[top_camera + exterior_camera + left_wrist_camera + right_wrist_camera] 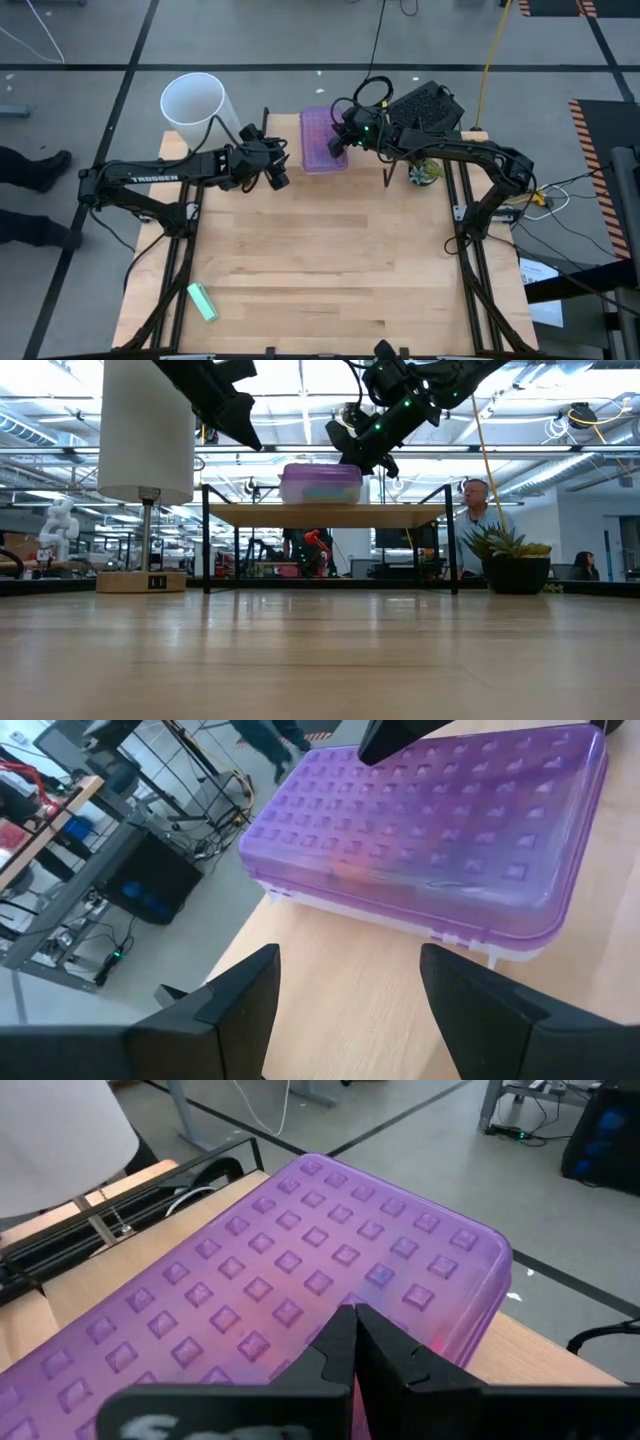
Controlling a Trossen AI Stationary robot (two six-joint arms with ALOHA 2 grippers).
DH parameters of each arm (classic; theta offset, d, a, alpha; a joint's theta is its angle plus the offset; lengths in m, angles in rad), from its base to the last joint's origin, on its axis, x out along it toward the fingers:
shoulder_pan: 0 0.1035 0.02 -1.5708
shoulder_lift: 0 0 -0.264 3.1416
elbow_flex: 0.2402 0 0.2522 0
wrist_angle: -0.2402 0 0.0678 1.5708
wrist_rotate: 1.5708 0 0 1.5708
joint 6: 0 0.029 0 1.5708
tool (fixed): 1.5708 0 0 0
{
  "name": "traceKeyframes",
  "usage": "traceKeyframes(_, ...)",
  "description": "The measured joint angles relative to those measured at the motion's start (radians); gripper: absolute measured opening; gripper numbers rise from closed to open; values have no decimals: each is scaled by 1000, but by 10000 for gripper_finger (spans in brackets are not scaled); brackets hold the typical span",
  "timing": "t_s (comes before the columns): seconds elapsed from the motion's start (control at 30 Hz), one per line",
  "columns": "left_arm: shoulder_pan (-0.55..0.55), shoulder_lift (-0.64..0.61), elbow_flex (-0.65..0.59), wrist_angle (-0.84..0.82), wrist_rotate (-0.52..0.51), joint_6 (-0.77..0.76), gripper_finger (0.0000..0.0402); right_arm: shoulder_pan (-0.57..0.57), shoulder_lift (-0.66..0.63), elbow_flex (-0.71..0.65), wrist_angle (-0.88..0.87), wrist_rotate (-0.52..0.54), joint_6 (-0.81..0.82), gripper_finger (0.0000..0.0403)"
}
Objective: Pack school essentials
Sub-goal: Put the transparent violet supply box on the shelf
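High view: I see the purple case (322, 140), lid closed, at the far edge of the surface (320, 260). The right pincer (340, 142) sits over its right side; the left pincer (281, 168) is just left of it.
Left wrist: fingers spread, holding nothing.
Right wrist: fingers (335, 1345) pressed together above the lid.

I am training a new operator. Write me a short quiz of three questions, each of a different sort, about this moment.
1. True or false: the purple case has its lid closed.
2. Which gripper has its fingers apart? A) left gripper B) right gripper
3. Fill in: the green object lies near the table's front ____ corner, on the side of that arm.

Key: 1 true. 2 A; the right one is shut, over the case lid. 3 left.
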Motion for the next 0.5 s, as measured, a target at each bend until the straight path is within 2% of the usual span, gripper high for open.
traceKeyframes(0.5, 0, 0, 0, -1, 5, 6, 246, -32, -5, -3, 63, -12, -2, 0)
